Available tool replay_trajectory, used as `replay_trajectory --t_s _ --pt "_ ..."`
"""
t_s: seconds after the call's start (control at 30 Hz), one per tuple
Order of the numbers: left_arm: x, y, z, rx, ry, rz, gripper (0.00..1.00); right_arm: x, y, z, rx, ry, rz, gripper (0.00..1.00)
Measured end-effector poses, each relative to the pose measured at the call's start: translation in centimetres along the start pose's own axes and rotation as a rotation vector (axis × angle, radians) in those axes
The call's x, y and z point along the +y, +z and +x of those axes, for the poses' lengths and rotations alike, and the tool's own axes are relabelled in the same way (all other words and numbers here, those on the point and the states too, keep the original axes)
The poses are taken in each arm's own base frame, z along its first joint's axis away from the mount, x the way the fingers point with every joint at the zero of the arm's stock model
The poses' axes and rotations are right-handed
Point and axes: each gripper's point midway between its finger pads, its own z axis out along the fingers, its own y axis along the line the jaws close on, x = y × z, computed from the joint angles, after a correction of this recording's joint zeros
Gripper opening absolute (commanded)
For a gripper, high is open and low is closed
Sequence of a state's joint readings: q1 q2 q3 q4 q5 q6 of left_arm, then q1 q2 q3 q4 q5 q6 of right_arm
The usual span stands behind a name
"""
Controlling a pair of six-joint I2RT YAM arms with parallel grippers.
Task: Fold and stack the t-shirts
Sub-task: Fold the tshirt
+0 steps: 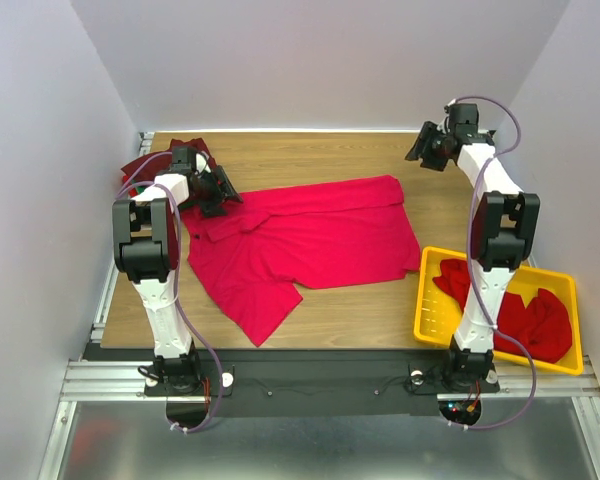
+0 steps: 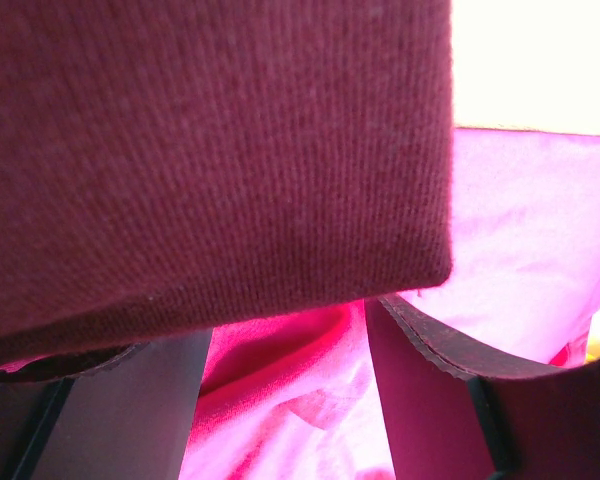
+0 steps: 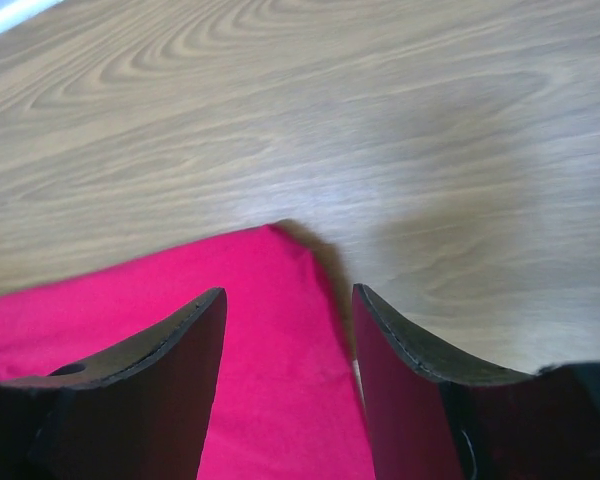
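A bright crimson t-shirt (image 1: pixel 305 240) lies spread on the wooden table, one part trailing toward the front left. My left gripper (image 1: pixel 225 195) is low at its far left edge, jaws apart, with red cloth (image 2: pixel 290 400) between the fingers (image 2: pixel 420 400). Dark maroon cloth (image 2: pixel 200 150) hangs close over the left wrist camera. My right gripper (image 1: pixel 418 152) hovers at the back right, open, and the shirt's far right corner (image 3: pixel 270 330) lies below between its fingers (image 3: pixel 400 380). A heap of maroon shirts (image 1: pixel 145 160) lies at the back left.
A yellow slotted tray (image 1: pixel 430 320) stands at the front right with crumpled red shirts (image 1: pixel 535 320) in it; the right arm's base rises in front of it. White walls enclose the table at the back and sides.
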State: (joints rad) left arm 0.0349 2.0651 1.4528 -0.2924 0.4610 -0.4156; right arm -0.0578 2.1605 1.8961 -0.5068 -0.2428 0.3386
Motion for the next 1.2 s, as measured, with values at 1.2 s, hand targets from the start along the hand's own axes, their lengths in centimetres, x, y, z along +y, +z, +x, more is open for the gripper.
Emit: replay_trajectory --t_s 1.2 --pt "-3.2 2.3 -0.5 0.028 0.061 -0.029 0.74 3.7 4.3 12.7 0.248 -0.073 -0.025 0.59"
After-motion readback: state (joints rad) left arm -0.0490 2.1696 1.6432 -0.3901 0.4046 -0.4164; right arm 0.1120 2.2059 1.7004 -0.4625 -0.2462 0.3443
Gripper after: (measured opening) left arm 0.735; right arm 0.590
